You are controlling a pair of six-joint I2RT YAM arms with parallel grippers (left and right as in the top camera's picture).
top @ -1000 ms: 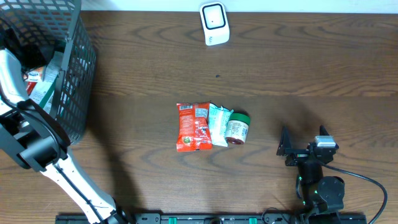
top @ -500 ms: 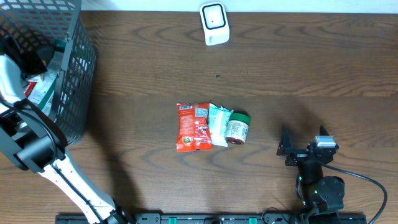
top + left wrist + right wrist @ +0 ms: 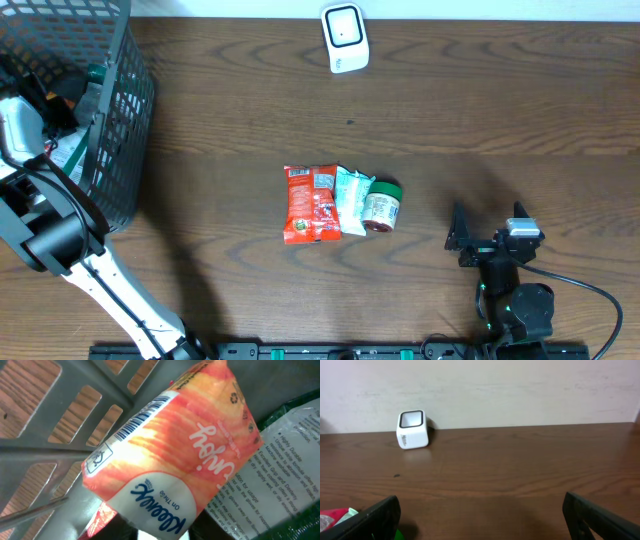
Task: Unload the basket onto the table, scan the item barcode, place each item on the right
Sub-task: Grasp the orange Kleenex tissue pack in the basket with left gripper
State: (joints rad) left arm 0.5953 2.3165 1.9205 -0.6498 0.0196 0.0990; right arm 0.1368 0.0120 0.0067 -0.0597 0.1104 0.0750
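Just before the left end effector [image 3: 52,92] lies the tissue pack [image 3: 170,455].

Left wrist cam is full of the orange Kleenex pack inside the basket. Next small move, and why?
Probably a short, straight lift of the Kleenex pack, watching that it comes along. It fills the left wrist view, but only the fingertips show, so the hold is unconfirmed. The plastic basket walls stand between it and the scanner across the table, so it has to go up before going sideways.
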